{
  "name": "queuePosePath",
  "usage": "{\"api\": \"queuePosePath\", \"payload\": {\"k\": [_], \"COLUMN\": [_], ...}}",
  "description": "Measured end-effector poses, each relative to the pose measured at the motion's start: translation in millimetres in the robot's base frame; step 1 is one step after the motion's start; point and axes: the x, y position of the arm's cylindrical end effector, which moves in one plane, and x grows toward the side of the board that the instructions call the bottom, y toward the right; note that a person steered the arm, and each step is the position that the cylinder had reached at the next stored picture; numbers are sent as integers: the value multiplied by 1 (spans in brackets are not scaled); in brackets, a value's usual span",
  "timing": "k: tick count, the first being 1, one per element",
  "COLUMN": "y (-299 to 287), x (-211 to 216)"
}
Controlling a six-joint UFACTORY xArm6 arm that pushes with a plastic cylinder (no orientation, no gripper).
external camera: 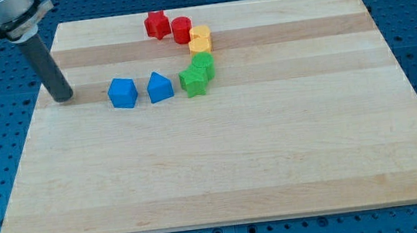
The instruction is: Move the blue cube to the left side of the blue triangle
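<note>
Moving my tip (61,97) left of blue cube (122,93), touching nothing; cube already beside blue triangle (159,87); nudge gently only

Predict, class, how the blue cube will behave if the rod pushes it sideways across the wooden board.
The blue cube sits flat on the smooth board, so it will probably slide, not roll. It looks small, low and rigid, so tipping seems unlikely. An off-centre push from my tip, now apart at its left, may well turn it.
</note>
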Motion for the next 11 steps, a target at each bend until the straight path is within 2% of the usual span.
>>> {"api": "queuePosePath", "payload": {"k": [1,5,9,11], "y": [22,33,100,66], "x": [0,26,26,19]}}
